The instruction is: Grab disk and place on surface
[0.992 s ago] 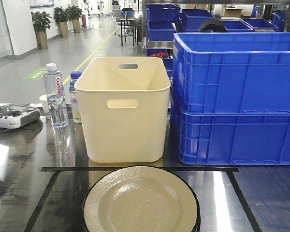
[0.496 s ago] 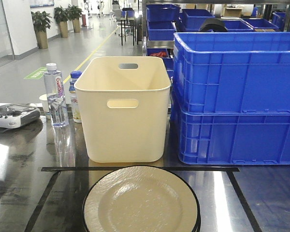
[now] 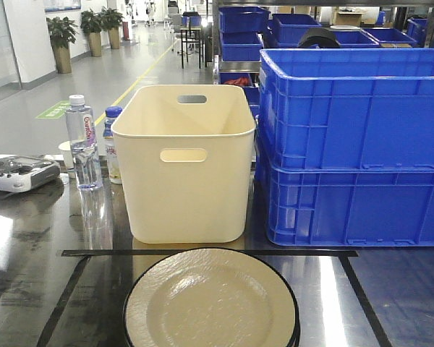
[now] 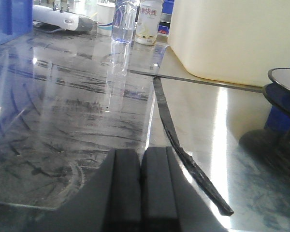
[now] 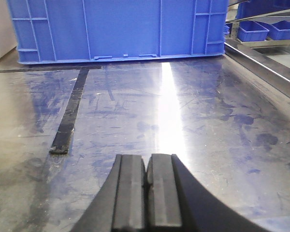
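Note:
The disk (image 3: 211, 302) is a cream plate with a black rim, lying at the front centre of the surface (image 3: 36, 246), inside the black tape lines. In the left wrist view the disk's edge (image 4: 286, 77) shows at the far right, apart from my left gripper (image 4: 141, 154), which is shut with nothing in it low over the surface (image 4: 77, 106). My right gripper (image 5: 148, 162) is also shut and empty, above the glossy surface (image 5: 193, 121). The disk does not show in the right wrist view. Neither gripper appears in the front view.
A cream bin (image 3: 184, 166) stands just behind the disk, with stacked blue crates (image 3: 354, 144) to its right. A water bottle (image 3: 82, 144), a smaller bottle (image 3: 113, 144) and a white remote controller (image 3: 18, 173) sit at the back left. Black tape (image 3: 202, 253) crosses in front of the bin.

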Controlling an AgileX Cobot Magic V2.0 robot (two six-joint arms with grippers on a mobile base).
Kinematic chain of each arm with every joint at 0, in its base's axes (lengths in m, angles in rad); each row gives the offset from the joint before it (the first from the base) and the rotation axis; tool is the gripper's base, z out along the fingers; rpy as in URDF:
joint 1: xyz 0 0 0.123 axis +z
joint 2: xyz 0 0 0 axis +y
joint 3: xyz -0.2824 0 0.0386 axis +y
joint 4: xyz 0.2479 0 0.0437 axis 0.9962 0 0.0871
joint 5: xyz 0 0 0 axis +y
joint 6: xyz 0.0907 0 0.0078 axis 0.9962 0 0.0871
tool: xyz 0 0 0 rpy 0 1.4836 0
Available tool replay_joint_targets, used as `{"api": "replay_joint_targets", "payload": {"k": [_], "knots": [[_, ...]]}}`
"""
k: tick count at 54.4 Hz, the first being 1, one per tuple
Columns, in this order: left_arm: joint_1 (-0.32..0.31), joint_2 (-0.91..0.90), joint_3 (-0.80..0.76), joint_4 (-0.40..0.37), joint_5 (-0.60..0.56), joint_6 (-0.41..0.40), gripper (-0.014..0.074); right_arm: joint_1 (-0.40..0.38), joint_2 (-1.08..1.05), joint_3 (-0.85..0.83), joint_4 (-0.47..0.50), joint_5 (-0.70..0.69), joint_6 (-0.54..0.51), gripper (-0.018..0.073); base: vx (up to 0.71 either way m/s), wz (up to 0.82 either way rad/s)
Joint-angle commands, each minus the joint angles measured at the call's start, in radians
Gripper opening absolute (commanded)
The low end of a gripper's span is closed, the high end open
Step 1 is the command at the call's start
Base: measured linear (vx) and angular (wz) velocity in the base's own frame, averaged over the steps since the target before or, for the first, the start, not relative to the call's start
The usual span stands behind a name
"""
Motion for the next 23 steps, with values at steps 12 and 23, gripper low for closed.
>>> {"api": "replay_joint_targets", "payload": {"k": [12, 23], "knots": [[0.001, -0.013, -0.018, 0.003, -0.080, -0.003, -0.0008, 0.002, 0.007, 0.007, -0.007, -0.080, -0.001, 0.0029, 0.00, 0.00], [0.001, -0.013, -0.018, 0.003, -0.080, -0.003, -0.0008, 0.002, 0.007, 0.007, -0.007, -0.080, -0.001, 0.0029, 0.00, 0.00]]}}
